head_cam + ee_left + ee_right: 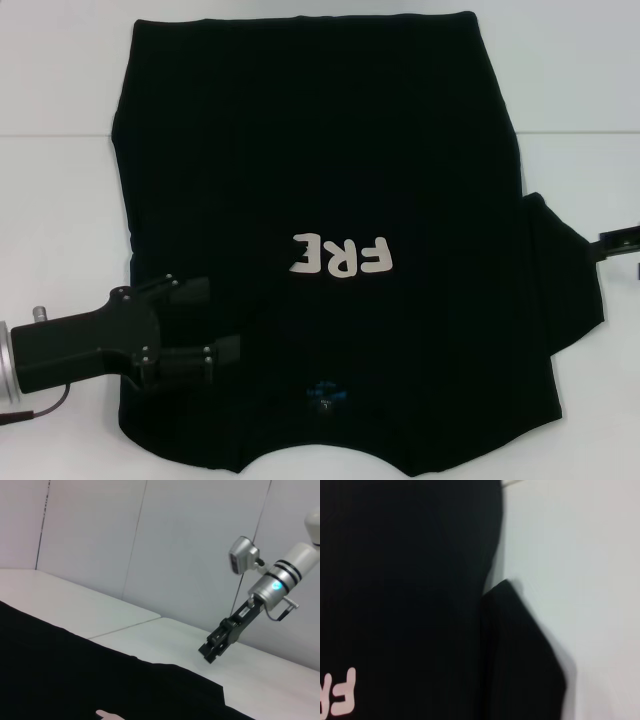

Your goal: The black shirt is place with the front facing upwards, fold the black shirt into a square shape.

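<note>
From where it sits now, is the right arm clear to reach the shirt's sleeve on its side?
Probably yes. The right gripper hangs just beyond the tip of the sleeve of the black shirt, over bare table, with nothing between. The left gripper is open over the opposite side.

- The black shirt (320, 180) covers the middle of the white table (60, 200).
- Bare table lies left, right and far of it.
- The left gripper (205, 325) hangs over the shirt's near-left part, jaws apart.
- The right gripper (216, 644) stands beyond the right sleeve (565, 290).
</note>
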